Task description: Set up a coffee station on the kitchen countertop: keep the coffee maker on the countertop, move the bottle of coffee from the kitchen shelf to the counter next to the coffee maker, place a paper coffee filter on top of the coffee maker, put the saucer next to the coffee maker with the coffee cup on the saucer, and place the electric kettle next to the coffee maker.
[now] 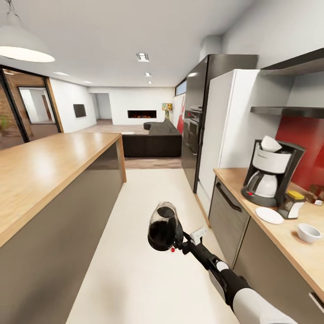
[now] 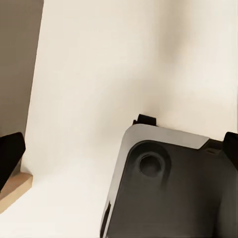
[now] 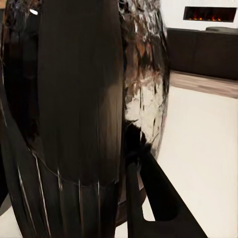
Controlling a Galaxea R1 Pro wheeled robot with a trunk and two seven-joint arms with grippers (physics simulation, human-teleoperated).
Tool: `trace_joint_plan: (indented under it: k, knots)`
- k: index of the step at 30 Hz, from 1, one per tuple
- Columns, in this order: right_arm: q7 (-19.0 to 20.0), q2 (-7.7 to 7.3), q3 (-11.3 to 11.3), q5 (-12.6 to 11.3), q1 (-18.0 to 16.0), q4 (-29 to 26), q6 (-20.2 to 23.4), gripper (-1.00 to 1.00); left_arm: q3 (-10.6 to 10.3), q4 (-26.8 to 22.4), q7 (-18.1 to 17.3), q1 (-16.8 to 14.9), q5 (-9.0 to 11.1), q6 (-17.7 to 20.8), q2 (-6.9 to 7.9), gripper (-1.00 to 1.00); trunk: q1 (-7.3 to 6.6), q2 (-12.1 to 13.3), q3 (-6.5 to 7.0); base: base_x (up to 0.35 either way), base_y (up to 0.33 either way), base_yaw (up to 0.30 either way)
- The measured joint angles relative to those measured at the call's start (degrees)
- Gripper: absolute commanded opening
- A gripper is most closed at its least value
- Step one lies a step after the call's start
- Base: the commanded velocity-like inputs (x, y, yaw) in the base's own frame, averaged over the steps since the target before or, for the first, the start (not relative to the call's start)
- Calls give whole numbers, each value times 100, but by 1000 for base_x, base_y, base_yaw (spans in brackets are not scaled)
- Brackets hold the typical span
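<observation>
Right gripper stretched out low over the pale floor in the aisle, clamped on the electric kettle at its handle side, kettle tilted with its open mouth toward the camera and a small red switch showing near the base. From the right wrist view, kettle pressed right up against the lens, dark glossy body and black handle close by the fingers.

Over on the kitchen countertop, at the right: coffee maker upright against the red backsplash, paper coffee filter sitting on its top. Bottle of coffee just beside the machine's base (yellow lid up). Saucer lying flat in front of the machine, bare. Coffee cup standing apart from the saucer, nearer the counter's front part, directly on the worktop.

2 black shelves on the wall above.

Left gripper: dark fingertips at the frame edges, set wide apart, gripping nothing, above the floor and a grey part of the robot's base
</observation>
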Motion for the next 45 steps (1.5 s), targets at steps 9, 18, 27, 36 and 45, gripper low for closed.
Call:
trace_joint_plan:
  k: [9,18,27,36,45]
  knots:
    - [-2,0,0,-1,-2,-1,0,-100,2,0,0,1,0,0,-7,100,0,0,67,339,0,181]
    - [0,0,0,1,0,-1,10,-100,1,0,0,0,0,0,-5,100,0,1,111,339,0,145]
    - [-2,8,-1,0,-2,-10,10,-100,0,1,0,1,0,0,-5,100,0,1,112,339,0,2]
    - [-1,8,-1,0,-1,-10,11,-100,2,1,0,0,0,0,-9,100,0,1,112,339,0,0]
    - [0,8,2,3,-2,-10,9,-100,4,1,0,-3,0,0,-9,100,0,1,112,339,0,0]
